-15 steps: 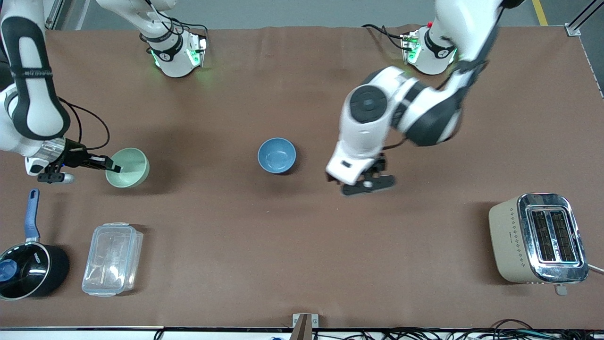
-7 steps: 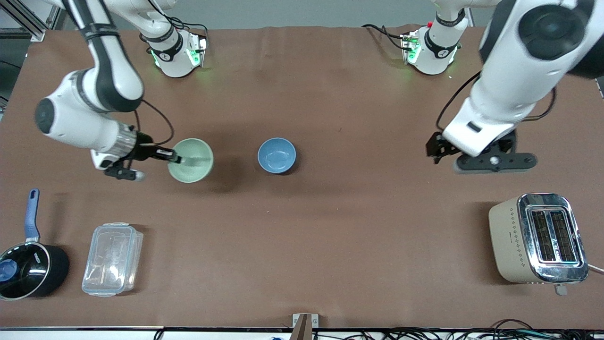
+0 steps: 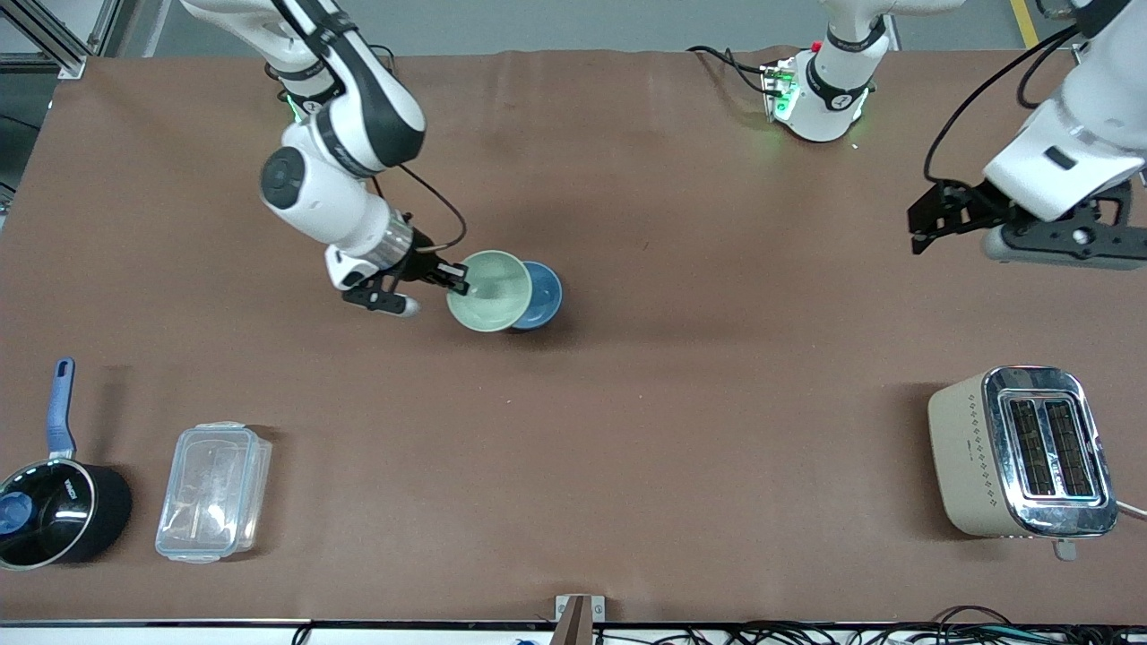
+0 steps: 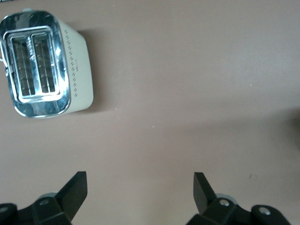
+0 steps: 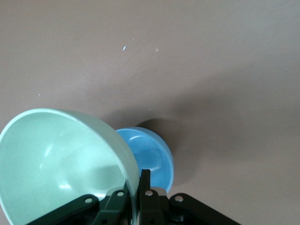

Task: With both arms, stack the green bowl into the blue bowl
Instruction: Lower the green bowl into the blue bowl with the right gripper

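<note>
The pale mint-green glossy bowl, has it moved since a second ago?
Yes. The pale mint-green glossy bowl, held by the right gripper, has travelled toward the left arm's end of the table and now overlaps the unmoved sky-blue glossy bowl.

Green bowl partly over blue bowl
</note>
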Robot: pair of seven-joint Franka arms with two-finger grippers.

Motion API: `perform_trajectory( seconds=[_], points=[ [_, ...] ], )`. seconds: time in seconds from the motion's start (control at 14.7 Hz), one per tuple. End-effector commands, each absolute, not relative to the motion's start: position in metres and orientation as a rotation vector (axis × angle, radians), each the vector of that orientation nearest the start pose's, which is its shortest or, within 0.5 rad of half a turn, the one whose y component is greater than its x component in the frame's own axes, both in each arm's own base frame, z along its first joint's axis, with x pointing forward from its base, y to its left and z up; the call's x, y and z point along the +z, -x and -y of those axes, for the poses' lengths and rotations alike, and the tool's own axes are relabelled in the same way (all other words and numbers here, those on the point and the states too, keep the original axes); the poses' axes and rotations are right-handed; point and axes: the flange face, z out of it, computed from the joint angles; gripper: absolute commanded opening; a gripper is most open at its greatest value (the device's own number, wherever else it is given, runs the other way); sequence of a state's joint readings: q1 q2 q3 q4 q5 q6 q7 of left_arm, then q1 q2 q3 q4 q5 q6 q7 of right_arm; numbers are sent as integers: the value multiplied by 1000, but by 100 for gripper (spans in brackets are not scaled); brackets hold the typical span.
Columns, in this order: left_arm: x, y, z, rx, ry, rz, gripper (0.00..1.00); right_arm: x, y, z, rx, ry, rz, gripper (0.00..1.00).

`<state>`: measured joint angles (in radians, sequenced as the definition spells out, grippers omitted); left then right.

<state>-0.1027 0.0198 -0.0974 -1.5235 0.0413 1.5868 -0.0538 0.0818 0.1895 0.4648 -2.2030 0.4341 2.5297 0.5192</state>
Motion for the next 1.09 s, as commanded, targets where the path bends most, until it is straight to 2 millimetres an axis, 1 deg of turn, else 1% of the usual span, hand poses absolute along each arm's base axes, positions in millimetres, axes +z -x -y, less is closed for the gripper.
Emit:
perform_trajectory(
  seconds=[0.0,0.07,0.2,0.41,0.55,0.82,0.89,0.95,1.02],
  points=[
    [643,-532,109,-77,3106,-241,100,282,-483,-297,56,2711,-467,0],
    [644,-532,105,-79,3107,-229,100,272,-479,-299,44,2711,-471,0],
    [644,-533,105,-79,3108,-231,100,254,-475,-303,30,2707,-471,1],
    [644,-534,104,-79,3109,-227,100,244,-468,-301,45,2723,-461,2],
    [647,-534,102,-88,3107,-231,100,243,-460,-304,39,2753,-406,2],
    [644,-532,100,-50,3108,-216,100,243,-444,-309,43,2779,-357,2],
    [644,-532,100,-50,3108,-216,100,243,-441,-311,47,2780,-348,3],
    [644,-532,100,-48,3108,-216,100,246,-435,-320,50,2775,-319,4],
    [644,-532,99,-43,3108,-214,100,245,-434,-320,53,2777,-319,5]
  ],
)
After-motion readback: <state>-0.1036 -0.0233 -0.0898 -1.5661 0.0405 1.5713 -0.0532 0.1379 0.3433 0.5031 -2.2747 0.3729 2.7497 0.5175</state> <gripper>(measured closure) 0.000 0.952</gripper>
